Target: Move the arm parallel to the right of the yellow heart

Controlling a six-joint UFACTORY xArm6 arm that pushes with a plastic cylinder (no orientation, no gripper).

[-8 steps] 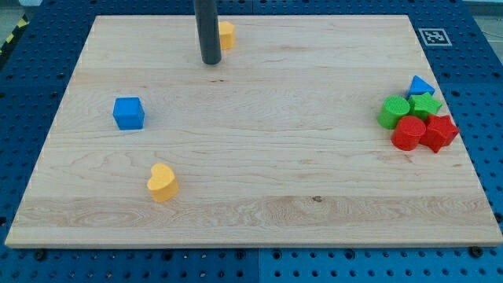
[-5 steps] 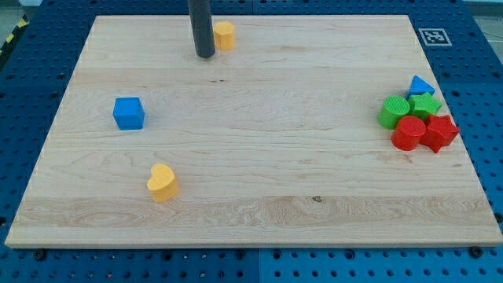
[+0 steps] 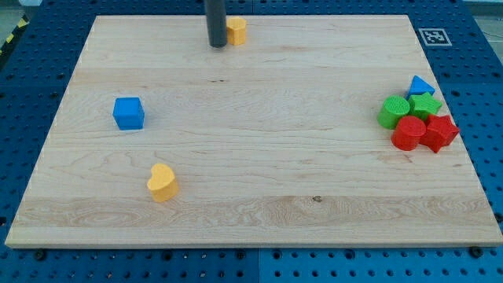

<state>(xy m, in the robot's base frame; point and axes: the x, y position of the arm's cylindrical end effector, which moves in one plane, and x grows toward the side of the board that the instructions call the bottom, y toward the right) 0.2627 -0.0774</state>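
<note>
The yellow heart (image 3: pixel 162 181) lies on the wooden board (image 3: pixel 251 157) at the lower left. My tip (image 3: pixel 217 45) stands near the view's top edge, far above the heart and a little to its right. It sits just left of a second yellow block (image 3: pixel 236 31), touching it or nearly so; that block's shape is hexagonal.
A blue cube (image 3: pixel 128 113) lies at the left. At the right edge is a cluster: a blue triangle (image 3: pixel 420 85), a green cylinder (image 3: pixel 394 112), a green star (image 3: pixel 425 104), a red cylinder (image 3: pixel 409 133) and a red star (image 3: pixel 440 132).
My tip went up and left, then up and right to the small yellow block, which shifted slightly rightward. The heart has not moved.
</note>
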